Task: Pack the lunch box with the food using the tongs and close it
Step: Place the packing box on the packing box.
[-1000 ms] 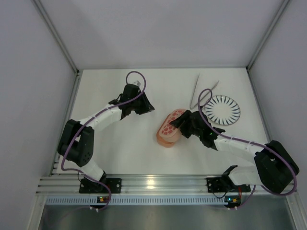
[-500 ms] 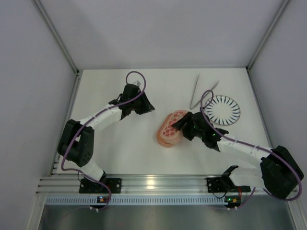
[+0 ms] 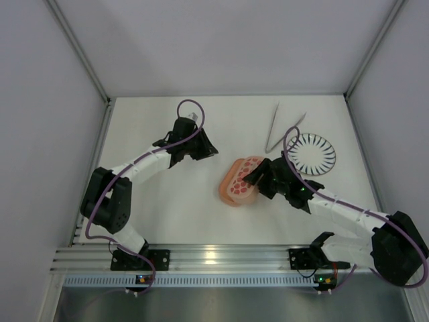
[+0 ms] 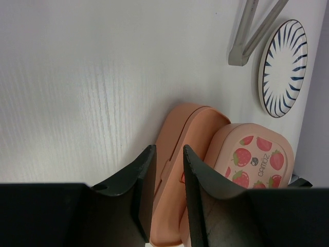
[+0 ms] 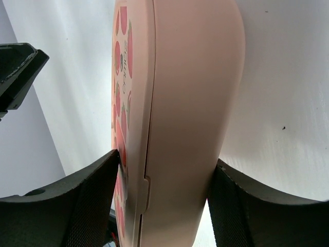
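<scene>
Two jaws of the right end effector (image 5: 164, 159) clamp the stiff, slick, likely light lunch box (image 5: 185, 77) across its flat faces, middle of the tabletop (image 3: 174, 201), while the left end effector (image 4: 167, 150) hangs narrow, empty.

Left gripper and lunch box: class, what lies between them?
Only bare white table; the top view shows that stretch between the left gripper and the lunch box.

Round white plate (image 3: 315, 153) with dark radial stripes, lying flat on the white table (image 3: 167, 208), right rear quarter. Grey walls (image 3: 40, 100) enclose three sides; a grooved aluminium rail (image 3: 214, 257) runs along the near edge.
</scene>
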